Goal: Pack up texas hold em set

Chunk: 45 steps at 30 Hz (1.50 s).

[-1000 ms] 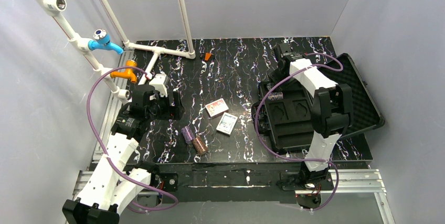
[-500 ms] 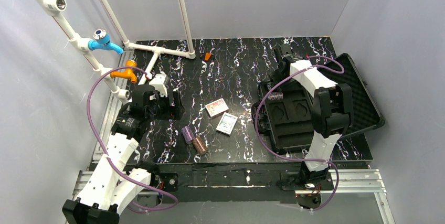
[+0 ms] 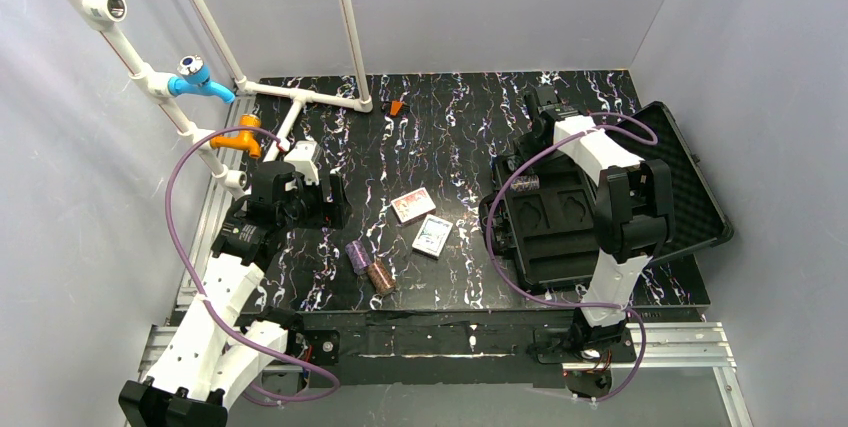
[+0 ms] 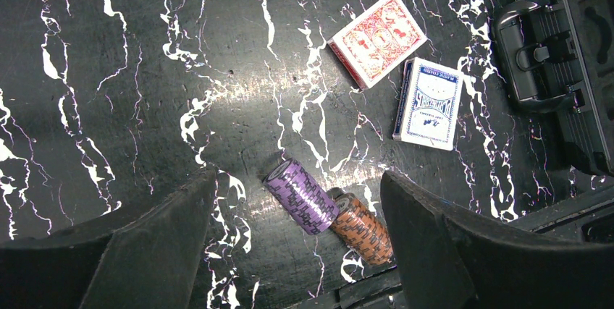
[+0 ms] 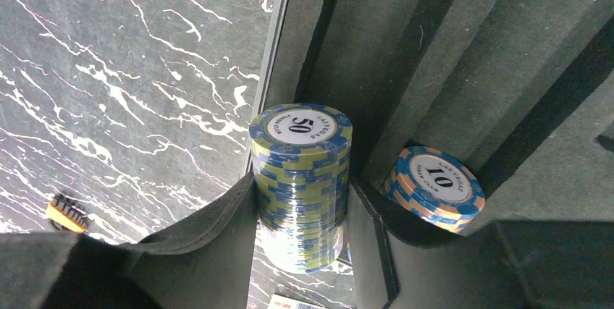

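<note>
Nothing has shifted. Grey walls [image 3: 500,7] enclose the black marbled surface [image 3: 450,127]. At the case [image 3: 700,177], frame right, right fingers [image 5: 203,251] pinch a green chip stack [image 5: 300,179], axis vertical in-frame; left fingers [image 4: 145,251] spread empty.

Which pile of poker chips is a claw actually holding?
The green-and-blue stack marked 50, gripped by the right claw; the purple stack and brown stack lie loose on the table.

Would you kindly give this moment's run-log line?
left gripper: open, empty | right gripper: gripping green stack at case | red deck, blue deck: unpacked
</note>
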Each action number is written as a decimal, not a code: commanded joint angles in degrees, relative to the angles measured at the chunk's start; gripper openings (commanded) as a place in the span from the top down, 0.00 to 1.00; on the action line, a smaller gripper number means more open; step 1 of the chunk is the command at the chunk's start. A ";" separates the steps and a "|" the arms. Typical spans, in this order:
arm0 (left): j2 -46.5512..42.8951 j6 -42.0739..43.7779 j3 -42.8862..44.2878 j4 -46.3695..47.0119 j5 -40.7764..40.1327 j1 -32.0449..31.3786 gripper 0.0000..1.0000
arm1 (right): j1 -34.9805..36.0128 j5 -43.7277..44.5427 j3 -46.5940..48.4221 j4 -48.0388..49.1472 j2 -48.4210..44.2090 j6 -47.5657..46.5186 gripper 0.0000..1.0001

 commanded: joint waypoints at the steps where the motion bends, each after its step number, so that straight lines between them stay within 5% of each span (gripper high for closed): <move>1: -1.29 0.56 1.03 -0.55 0.38 -0.29 0.18 | 0.07 -1.42 -1.33 2.72 -1.11 2.22 0.93; 10: -1.39 0.52 0.99 -0.51 0.38 -0.28 0.18 | 0.06 -3.63 -4.65 6.40 -2.75 2.07 0.63; 13: -1.52 0.47 0.90 -0.50 0.23 -0.28 0.18 | 0.07 -4.79 -6.95 10.20 -5.21 2.77 0.36; 17: -1.46 0.47 0.95 -0.53 0.29 -0.24 0.18 | 0.08 -5.66 -6.75 9.65 -5.68 1.57 0.20; 32: -1.74 0.59 0.86 -0.57 -0.31 -0.26 0.18 | -0.02 -4.87 -14.00 7.54 -16.68 -6.29 0.17; 41: -1.98 0.61 0.77 -0.63 -0.67 -0.27 0.18 | -1.69 -0.77 -10.87 15.80 -17.66 -29.95 0.24; 45: -1.94 0.59 0.77 -0.68 -0.76 -0.28 0.18 | -2.53 0.07 -9.81 17.31 -16.01 -39.26 0.38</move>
